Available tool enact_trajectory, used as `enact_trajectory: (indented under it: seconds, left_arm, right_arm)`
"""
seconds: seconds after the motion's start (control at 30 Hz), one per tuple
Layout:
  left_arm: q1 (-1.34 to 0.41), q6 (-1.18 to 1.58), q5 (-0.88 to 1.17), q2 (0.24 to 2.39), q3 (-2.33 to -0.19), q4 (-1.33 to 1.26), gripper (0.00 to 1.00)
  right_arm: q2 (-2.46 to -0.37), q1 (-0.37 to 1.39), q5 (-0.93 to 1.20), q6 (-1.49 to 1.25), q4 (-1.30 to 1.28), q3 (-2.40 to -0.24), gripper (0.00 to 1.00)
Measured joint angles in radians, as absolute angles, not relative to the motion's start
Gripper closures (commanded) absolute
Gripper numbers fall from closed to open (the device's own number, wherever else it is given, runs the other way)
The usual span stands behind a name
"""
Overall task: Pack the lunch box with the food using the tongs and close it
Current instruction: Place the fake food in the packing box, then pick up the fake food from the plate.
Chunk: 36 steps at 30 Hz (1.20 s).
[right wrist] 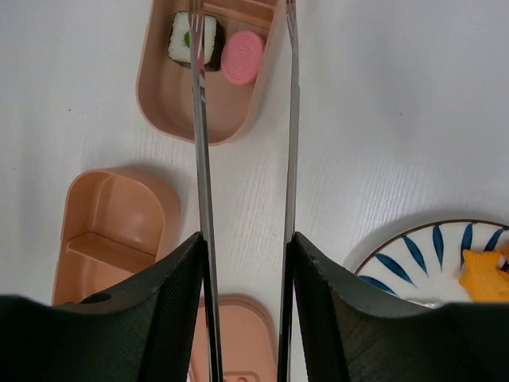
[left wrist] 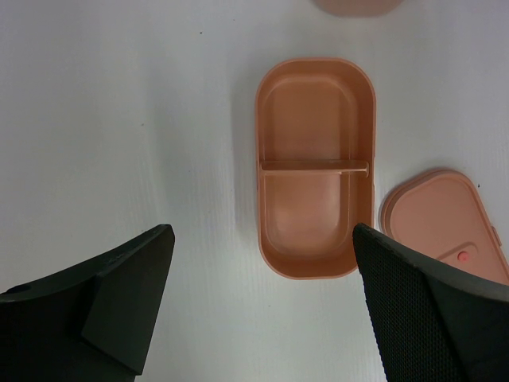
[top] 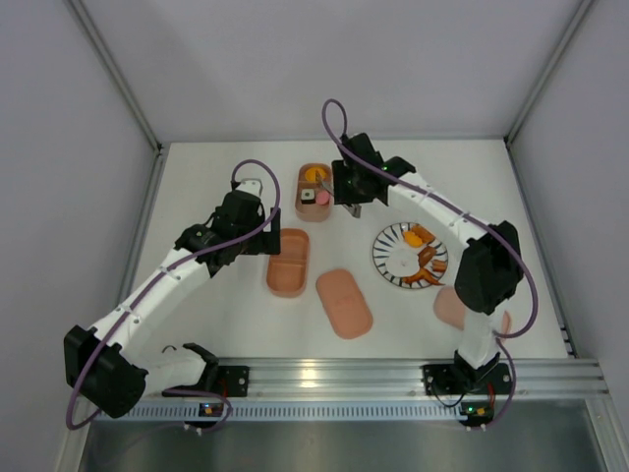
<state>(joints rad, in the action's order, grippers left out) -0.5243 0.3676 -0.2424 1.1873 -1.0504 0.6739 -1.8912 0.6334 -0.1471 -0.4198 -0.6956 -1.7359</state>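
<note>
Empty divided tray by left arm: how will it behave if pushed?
Probably light: the tray looks thin-walled and holds nothing. Likely slides rather than tips: shallow, flat on the smooth table. The divider probably keeps it stiff.

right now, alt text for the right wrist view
The right gripper holds the tongs, their arms extending toward a pink tray holding a sushi roll and pink piece. Empty divided tray lower left, striped plate lower right.

tongs (right wrist: 202,143) tips cut off, plate (right wrist: 391,278) half out of frame
</note>
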Motion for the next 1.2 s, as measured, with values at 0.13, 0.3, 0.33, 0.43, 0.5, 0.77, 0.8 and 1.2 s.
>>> enact_trajectory:
  seconds: [0.13,0.3,0.33,0.43,0.5,0.77,0.8,1.2]
  left_arm:
    - [-0.524,0.368,-0.243,1.187,-1.05,0.674,0.01]
    - [-0.524,0.368,-0.24,1.187,-1.05,0.674,0.01]
    - [-0.524,0.368,-0.239,1.187,-1.05,0.674,0.01]
    - [-0.524,0.368,-0.233,1.187,-1.05,0.673,0.01]
    - [-0.524,0.368,-0.231,1.187,-1.05,0.674,0.01]
    - [-0.524,0.368,-0.226,1.187,-1.05,0.674,0.01]
    - [-0.524,0.368,-0.226,1.187,-1.05,0.674,0.01]
    - [-0.524,0.368,-0.225,1.187,-1.05,0.674,0.01]
  right_arm:
    - [-1.768,0.633,-0.186,-0.419,-0.703,-1.655,0.54]
    - [-1.494,0.633,-0.258,-0.42,-0.712,-1.461,0.52]
    - [-1.438,0.633,-0.278,-0.421,-0.717,-1.419,0.52]
    - [-1.29,0.63,-0.33,-0.43,-0.746,-1.307,0.52]
    - [-1.221,0.63,-0.354,-0.436,-0.767,-1.244,0.51]
    - [-1.119,0.627,-0.372,-0.448,-0.827,-1.053,0.52]
    - [-1.116,0.627,-0.373,-0.449,-0.832,-1.037,0.52]
    - [-1.11,0.627,-0.401,-0.449,-0.846,-0.981,0.52]
